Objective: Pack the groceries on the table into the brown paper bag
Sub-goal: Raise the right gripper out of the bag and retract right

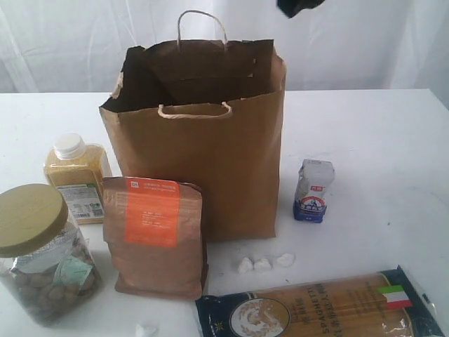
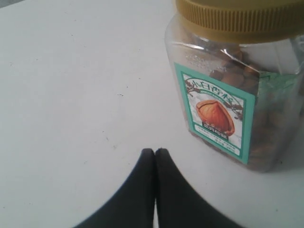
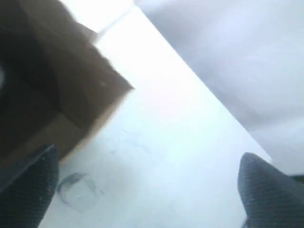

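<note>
The brown paper bag (image 1: 210, 140) stands open and upright in the middle of the table (image 1: 379, 154). Around it are groceries: an olive-lidded jar (image 1: 38, 253), a brown pouch with an orange label (image 1: 154, 235), a yellow white-capped bottle (image 1: 76, 175), a blue-white carton (image 1: 313, 189) and a spaghetti pack (image 1: 323, 309). My left gripper (image 2: 155, 151) is shut and empty, low over the table beside the jar (image 2: 237, 90). My right gripper (image 3: 147, 190) is wide open and empty, high above the table by the bag's edge (image 3: 61, 90).
Small white crumpled scraps (image 1: 263, 264) lie in front of the bag, and one more (image 1: 146, 328) lies near the front edge. A dark part of the right arm (image 1: 300, 5) hangs at the top, above the bag's right side. A white curtain backs the table.
</note>
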`<state>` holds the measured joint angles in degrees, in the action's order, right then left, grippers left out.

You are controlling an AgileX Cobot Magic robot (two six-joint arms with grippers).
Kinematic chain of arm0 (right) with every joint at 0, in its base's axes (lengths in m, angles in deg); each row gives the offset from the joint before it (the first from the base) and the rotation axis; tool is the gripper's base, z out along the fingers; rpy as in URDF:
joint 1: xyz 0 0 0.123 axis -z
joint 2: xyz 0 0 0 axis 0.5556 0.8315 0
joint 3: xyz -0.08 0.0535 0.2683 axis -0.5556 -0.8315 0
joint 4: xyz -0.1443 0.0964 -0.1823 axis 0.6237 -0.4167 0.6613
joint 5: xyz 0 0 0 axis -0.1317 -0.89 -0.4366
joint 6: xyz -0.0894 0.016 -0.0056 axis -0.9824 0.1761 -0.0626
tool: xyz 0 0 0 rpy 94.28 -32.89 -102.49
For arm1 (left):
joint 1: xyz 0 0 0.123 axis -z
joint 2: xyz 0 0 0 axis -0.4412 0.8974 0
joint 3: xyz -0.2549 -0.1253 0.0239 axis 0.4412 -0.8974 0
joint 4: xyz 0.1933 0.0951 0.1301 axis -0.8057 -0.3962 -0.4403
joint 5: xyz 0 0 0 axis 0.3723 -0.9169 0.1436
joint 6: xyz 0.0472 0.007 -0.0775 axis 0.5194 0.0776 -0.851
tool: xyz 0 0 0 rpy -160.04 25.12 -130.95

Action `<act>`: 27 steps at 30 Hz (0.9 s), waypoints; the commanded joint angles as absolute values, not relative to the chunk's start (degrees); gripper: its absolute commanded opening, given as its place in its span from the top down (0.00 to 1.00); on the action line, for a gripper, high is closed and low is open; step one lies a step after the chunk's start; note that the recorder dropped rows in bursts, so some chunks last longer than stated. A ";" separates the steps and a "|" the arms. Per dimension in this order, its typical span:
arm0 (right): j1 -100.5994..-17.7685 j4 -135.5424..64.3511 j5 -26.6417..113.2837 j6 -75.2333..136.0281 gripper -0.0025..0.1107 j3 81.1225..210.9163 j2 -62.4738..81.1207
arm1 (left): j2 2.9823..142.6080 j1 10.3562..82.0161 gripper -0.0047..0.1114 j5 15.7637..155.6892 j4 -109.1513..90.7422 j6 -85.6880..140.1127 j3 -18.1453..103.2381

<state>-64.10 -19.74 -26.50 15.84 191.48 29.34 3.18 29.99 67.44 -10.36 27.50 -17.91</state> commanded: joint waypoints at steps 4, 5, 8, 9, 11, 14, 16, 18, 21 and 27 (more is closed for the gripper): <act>-61.97 -7.86 -26.64 23.65 0.70 184.61 28.56 | 2.98 30.28 0.96 67.31 -11.39 28.19 -18.15; -61.18 -8.31 -26.64 23.65 0.79 181.93 28.56 | 2.98 30.28 0.96 67.31 -11.39 28.09 -18.15; -59.92 -8.66 -26.64 23.65 0.81 177.60 28.45 | 2.98 30.28 0.96 69.46 -9.20 26.98 -18.15; -59.92 -8.90 -26.64 23.94 0.81 175.62 28.45 | 2.98 30.28 0.96 73.30 -1.57 22.99 -18.15; -59.92 -8.52 -26.64 23.80 0.81 174.16 28.45 | 2.98 30.28 0.96 78.91 8.73 20.19 -18.15; -59.92 -3.74 -26.64 24.29 0.82 174.53 27.29 | 2.98 30.28 0.96 81.92 20.25 19.58 -18.15; -59.77 -3.41 -26.64 24.29 0.89 175.73 24.92 | 2.98 30.28 0.96 84.26 26.25 19.58 -18.15; -57.75 -3.04 -22.05 26.99 0.98 175.98 21.39 | 2.98 30.28 0.96 91.75 26.65 19.58 -18.15; -53.45 -2.99 -18.37 31.50 0.98 175.98 18.22 | 2.98 30.28 0.96 106.24 26.53 20.78 -18.15; -42.96 -11.78 -18.88 28.23 0.98 175.86 16.62 | 6.20 30.28 0.96 135.23 37.21 25.13 -16.33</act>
